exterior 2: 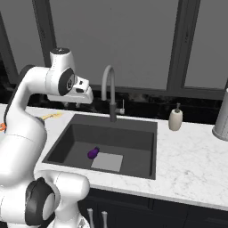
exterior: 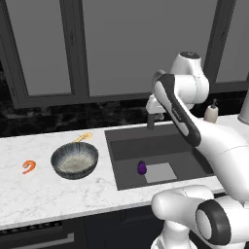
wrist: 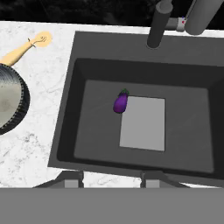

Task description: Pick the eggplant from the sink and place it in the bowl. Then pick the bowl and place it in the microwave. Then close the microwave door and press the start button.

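One eggplant (wrist: 120,103) on the sink (wrist: 87,78) floor, bowl (exterior: 75,161) on the counter, hand (wrist: 111,180) above, fingers apart, empty.

eggplant (wrist: 120,103): you see it on the sink (wrist: 83,109) floor, touching the light patch's left edge.
bowl (wrist: 11,103): on the counter at your left edge.
faucet (wrist: 158,24): at top.

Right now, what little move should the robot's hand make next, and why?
Probably come straight down toward the eggplant. The hand hovers high above the sink, its fingers apart and holding nothing, and the eggplant lies on the sink floor beside the lighter patch. The bowl waits empty on the counter.
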You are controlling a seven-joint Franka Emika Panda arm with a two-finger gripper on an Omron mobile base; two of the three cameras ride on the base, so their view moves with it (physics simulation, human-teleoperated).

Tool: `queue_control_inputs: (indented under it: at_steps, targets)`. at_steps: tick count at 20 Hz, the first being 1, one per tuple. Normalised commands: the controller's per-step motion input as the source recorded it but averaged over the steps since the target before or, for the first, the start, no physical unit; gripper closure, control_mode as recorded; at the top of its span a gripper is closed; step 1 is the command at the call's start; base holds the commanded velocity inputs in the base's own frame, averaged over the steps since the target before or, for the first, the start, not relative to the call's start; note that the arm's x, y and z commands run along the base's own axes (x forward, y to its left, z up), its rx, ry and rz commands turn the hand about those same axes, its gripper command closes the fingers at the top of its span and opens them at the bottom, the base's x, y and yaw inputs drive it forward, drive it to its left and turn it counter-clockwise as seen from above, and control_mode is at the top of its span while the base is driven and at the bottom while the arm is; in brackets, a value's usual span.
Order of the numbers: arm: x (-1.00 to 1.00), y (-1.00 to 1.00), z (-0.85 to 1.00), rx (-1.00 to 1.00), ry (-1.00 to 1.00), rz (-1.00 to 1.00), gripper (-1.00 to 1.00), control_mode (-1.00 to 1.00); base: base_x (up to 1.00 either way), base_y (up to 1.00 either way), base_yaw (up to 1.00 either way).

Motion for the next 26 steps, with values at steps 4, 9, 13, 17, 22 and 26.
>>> queue_control_inputs:
  at_steps: [4,9,13,17,22,26]
  targets:
    - [-0.10,0.00,0.00,0.00,0.00,0.00,-1.00,-1.00,0.00,0.00,0.00]
    - [-0.37,0.00,-0.14,0.03,0.01,0.00,-1.00,-1.00,0.00,0.00,0.00]
    - [-0.49,0.00,-0.32,0.09,0.07,0.00,-1.00,-1.00,0.00,0.00,0.00]
    - [-0.35,0.19,-0.70,0.01,0.07,0.00,-1.00,-1.00,0.00,0.00,0.00]
    - [-0.09,0.27,-0.60,0.00,0.10,0.00,-1.00,-1.00,0.00,0.00,0.00]
    - [0.00,0.35,-0.51,-0.02,0.11,0.00,-1.00,-1.00,0.00,0.00,0.00]
